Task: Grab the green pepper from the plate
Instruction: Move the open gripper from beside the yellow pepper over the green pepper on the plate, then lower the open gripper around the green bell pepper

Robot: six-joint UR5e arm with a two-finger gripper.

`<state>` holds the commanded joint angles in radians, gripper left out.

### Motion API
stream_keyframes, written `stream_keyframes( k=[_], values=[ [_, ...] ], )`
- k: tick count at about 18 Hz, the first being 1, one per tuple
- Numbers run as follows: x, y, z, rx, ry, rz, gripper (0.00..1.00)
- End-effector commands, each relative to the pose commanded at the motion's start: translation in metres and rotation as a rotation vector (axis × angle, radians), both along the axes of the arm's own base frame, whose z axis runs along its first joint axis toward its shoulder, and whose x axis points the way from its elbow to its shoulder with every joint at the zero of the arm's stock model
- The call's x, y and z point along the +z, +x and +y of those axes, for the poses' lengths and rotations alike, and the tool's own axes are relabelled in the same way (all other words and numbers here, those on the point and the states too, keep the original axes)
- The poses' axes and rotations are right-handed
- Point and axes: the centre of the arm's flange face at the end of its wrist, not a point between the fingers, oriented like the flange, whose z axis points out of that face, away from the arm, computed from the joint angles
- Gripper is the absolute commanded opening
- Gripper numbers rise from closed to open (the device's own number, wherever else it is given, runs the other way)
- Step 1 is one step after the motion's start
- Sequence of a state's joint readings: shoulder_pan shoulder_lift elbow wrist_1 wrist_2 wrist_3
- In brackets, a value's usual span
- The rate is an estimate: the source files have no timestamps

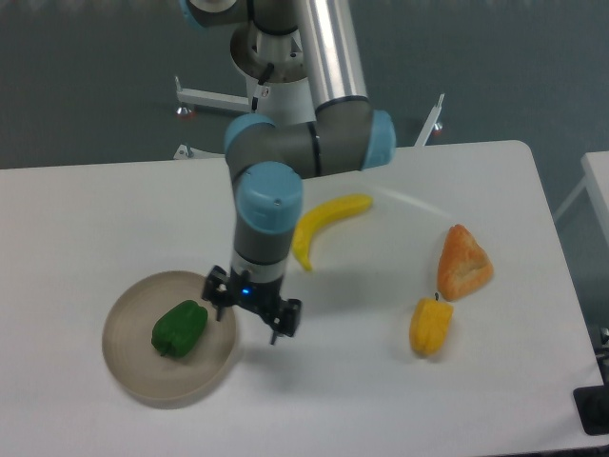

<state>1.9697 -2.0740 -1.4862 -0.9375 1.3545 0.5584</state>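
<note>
The green pepper (179, 328) lies glossy and lumpy near the middle of the round beige plate (143, 379), at the table's left front. My gripper (250, 316) hangs open over the plate's right rim, a short way right of the pepper and apart from it. Nothing sits between its two dark fingers.
A yellow banana (324, 223) lies just right of the arm's wrist. Further right sit a yellow-orange pepper (430, 327) and an orange wedge-shaped item (463, 263). The robot's base column (283, 105) stands behind the table's back edge.
</note>
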Motion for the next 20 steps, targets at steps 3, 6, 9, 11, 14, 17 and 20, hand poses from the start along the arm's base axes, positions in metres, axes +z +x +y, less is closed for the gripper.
stream_keyframes(
  k=[3,6,9,11,14,17,20],
  values=[
    [-0.017,0.019,-0.004,-0.026,0.009,0.009,1.0],
    [-0.023,0.029,-0.006,-0.038,0.006,0.006,1.0],
    [-0.024,0.041,-0.005,-0.054,0.004,0.006,1.0],
    [-0.031,0.042,-0.003,-0.056,-0.002,0.004,1.0],
    [-0.035,0.044,-0.002,-0.062,-0.007,0.003,1.0],
    [-0.04,0.045,-0.001,-0.062,-0.013,0.0,1.0],
    [-0.046,0.047,0.002,-0.067,-0.019,-0.002,1.0]
  ],
)
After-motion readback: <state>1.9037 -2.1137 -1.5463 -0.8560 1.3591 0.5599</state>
